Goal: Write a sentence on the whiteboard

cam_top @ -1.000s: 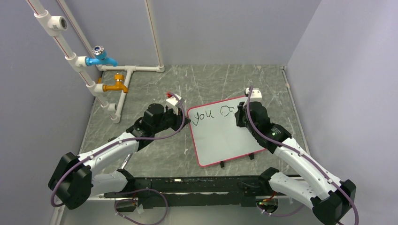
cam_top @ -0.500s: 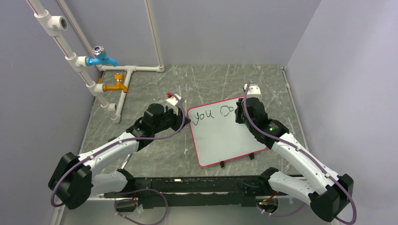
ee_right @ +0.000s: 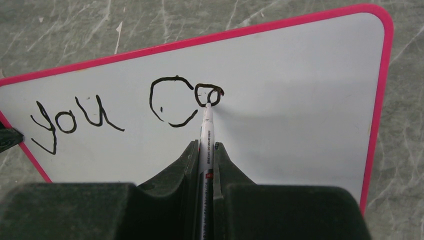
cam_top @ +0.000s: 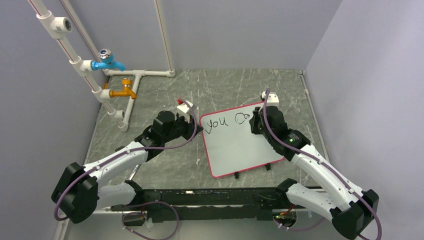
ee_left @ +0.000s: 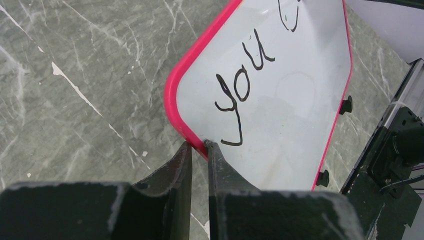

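The whiteboard [cam_top: 240, 142] lies tilted on the table, white face, red-pink rim, with "you" and a "C" and small "o" in black. It also shows in the left wrist view [ee_left: 295, 90] and the right wrist view [ee_right: 300, 115]. My left gripper [ee_left: 199, 145] is shut on the board's left rim [ee_left: 187, 132]; in the top view it is at the board's left edge [cam_top: 199, 129]. My right gripper [ee_right: 206, 145] is shut on a white marker [ee_right: 206, 135] whose tip touches the small "o". In the top view the right gripper [cam_top: 256, 122] sits over the board's upper right.
White pipes with a blue tap [cam_top: 107, 61] and an orange tap [cam_top: 123, 91] stand at the back left. Grey walls close the table on three sides. Small black feet [ee_left: 346, 105] stick out from the board's near edge. A black rail [cam_top: 200, 197] runs along the near edge.
The right arm has shifted slightly and back at the board's upper right while the marker works on the small "o". The left arm and board have not moved.
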